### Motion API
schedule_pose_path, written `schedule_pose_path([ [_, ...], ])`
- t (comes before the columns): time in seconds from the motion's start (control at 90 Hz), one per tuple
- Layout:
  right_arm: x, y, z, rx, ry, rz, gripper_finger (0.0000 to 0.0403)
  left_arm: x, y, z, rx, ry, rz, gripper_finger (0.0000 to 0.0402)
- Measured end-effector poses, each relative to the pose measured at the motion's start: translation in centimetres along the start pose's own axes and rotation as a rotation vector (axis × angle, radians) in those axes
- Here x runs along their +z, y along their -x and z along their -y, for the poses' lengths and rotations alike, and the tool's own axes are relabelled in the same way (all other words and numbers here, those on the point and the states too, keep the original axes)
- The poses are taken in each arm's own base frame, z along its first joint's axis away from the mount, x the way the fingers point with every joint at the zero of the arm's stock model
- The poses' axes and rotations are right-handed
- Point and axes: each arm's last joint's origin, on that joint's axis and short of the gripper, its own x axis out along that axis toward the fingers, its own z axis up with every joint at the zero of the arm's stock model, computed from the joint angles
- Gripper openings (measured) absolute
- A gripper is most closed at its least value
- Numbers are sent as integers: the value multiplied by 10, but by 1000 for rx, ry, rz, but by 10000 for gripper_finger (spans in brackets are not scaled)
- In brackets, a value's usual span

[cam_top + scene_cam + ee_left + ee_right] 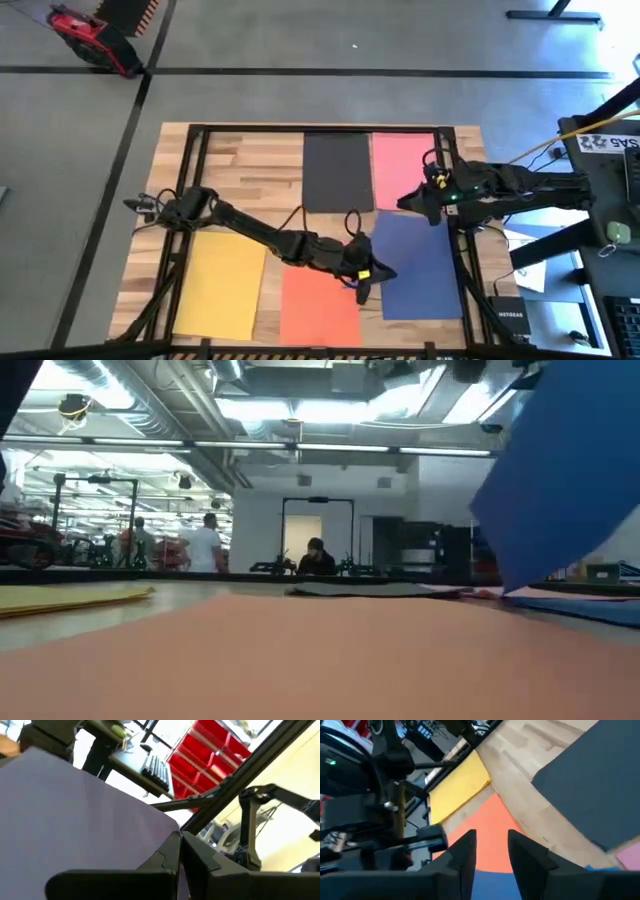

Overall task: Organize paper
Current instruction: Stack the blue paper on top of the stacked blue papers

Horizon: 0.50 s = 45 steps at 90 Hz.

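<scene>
Your left end effector is clenched on the near left edge of the blue sheet, its dark fingers pressed together over the thin matte paper, which lifts at that side in the low view. Your right end effector hovers over the far edge of the same sheet with its fingers parted around nothing. The other flat rectangles lie on the pale wood-plank worktop: yellow sheet near left, orange sheet beside the blue, black sheet and pink sheet at the far side.
</scene>
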Motion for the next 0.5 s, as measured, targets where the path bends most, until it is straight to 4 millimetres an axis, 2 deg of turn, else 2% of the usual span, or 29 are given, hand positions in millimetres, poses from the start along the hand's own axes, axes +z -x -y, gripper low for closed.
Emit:
schedule_pose_path([
  [0.233, 0, 2, 0, 12, 27, -3, 101, -10, -29, -3, 29, 30, 63, 0],
  [0.5, 0, 5, -1, 47, 41, -6, 101, -28, -54, -24, 69, 71, 78, 0],
])
